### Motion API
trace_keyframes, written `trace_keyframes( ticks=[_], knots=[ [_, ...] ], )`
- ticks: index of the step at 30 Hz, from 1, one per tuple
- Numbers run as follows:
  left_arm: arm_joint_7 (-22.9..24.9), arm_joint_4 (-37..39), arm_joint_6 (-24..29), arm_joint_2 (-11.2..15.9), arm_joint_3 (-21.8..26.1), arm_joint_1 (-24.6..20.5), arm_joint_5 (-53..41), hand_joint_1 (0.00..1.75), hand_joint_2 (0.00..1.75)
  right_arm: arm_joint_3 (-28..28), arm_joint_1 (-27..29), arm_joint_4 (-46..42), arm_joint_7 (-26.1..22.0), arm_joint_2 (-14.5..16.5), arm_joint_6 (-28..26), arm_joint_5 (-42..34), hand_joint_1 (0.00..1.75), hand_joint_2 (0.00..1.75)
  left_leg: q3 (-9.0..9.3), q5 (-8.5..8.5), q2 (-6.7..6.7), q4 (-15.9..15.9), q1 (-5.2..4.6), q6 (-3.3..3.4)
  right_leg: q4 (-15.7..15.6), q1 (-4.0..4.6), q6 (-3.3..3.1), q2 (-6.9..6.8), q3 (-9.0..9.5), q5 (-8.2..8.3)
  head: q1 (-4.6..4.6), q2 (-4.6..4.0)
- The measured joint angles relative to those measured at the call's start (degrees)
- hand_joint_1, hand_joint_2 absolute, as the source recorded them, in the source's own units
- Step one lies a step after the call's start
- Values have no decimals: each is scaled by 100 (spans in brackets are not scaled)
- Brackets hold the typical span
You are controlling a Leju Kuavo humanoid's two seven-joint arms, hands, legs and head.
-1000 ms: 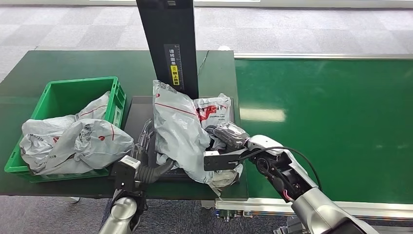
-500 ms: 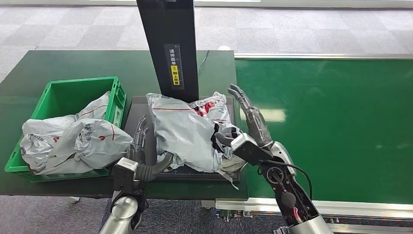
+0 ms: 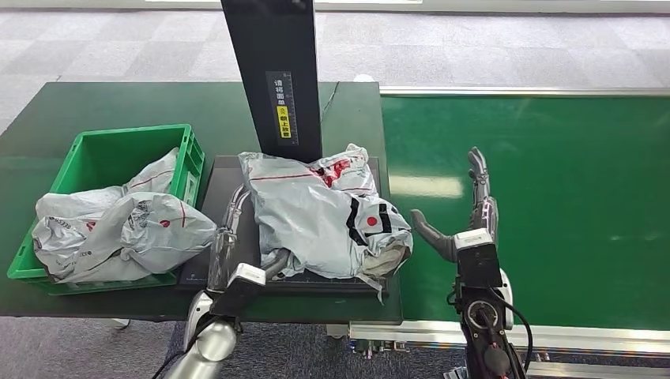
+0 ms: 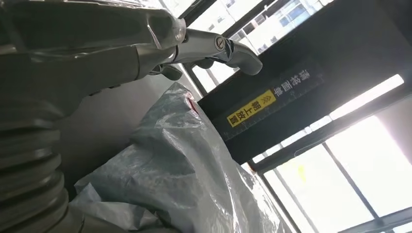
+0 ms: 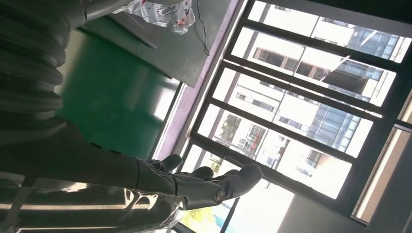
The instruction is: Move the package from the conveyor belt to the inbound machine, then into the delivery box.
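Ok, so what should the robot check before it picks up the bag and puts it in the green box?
1. Bag lies flat on the machine's black tray: ok.
2. Right hand is off the bag, fingers apart, over the belt: ok.
3. Left hand is at the bag's left edge, fingers stretched along it: ok.
4. Left hand has a grip on the bag: not ok.
5. Room in the green box: not ok in front, where bags pile over the rim; the back corner is bare.
6. Black post stands right behind the bag, so lift clear of it: cannot tell.

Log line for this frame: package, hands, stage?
package: on inbound machine | right hand: open, over conveyor | left hand: open, beside package | box: pending
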Motion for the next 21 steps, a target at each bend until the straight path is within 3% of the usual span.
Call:
trace_keyframes(
  ticks=[7, 14, 21],
  knots=[
    [536, 366, 48, 54, -469, -185, -1426, 0, 175, -171, 141, -44, 15, 62, 31, 57, 0, 175, 1, 0, 0, 1, 0, 0, 0, -1, 0, 0, 0, 0, 0, 0],
    [664, 660, 28, -51, -809, -300, -2024, 0, 175, -262, 364, -198, 74, 126, 136, 179, 0, 175, -1, -1, 0, 0, 0, 0, 0, 0, 0, 0, -2, 0, 0, 0],
    [858, 1039, -421, -212, -1090, -441, -2312, 0, 175, -326, 451, -286, 107, 177, 238, 269, 0, 175, 0, -1, 1, 0, -1, 0, -1, -1, 0, 1, -1, 0, 0, 0]
  ],
)
